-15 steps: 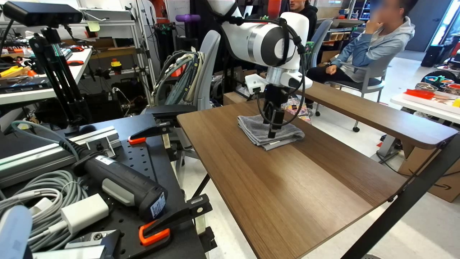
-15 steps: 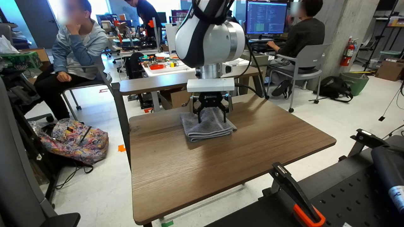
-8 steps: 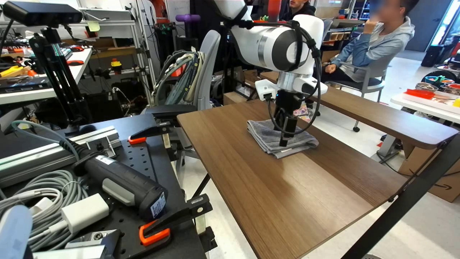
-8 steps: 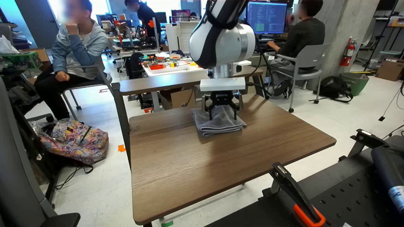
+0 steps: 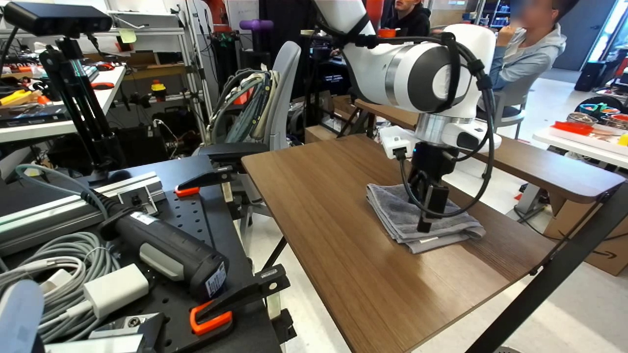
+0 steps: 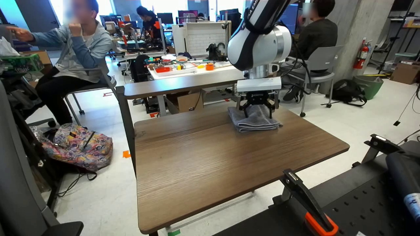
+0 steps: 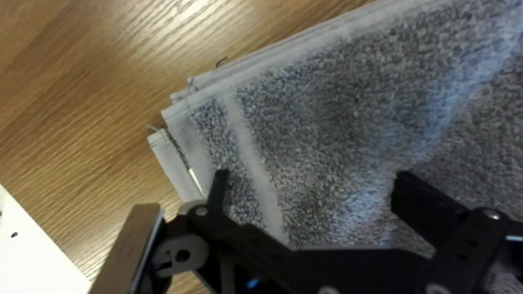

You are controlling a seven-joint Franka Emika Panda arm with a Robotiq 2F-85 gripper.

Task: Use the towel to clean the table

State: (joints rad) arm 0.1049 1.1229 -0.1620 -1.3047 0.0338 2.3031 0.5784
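Towel (image 7: pixel 339 122): one, grey, folded in layers, rumpled on top. It is lying on the desk (image 6: pixel 197 164) directly below the tool (image 6: pixel 258 117) and is spreading out past both fingertips (image 7: pixel 425 204). A pale stripe is running near one end, and a small white tag (image 5: pixel 428 239) is showing at that edge, near one fingertip.

Tool: one, black. It is pointing down at the towel; its two fingers are standing spread wide apart, grey pile showing between them. Whether the tips are pressing into the towel, the views are not making clear.

Desk: brown, wood-grained. Its top is reaching outward around towel and tool.

Arm (image 5: pixel 407 73): white and black. It is rising above the tool, and a black cable (image 5: pixel 490 122) is looping beside the tool.

Bench (image 6: pixel 177 86): brown, narrow. It is standing behind the tool in both exterior views.

Clamps (image 5: pixel 240 298): two, black and orange. They are sitting well apart from the tool, on its nearer side in both exterior views.

Backpack (image 6: pixel 82 147): patterned. It is resting on the floor (image 6: pixel 108 196), well apart from the tool, in an exterior view.
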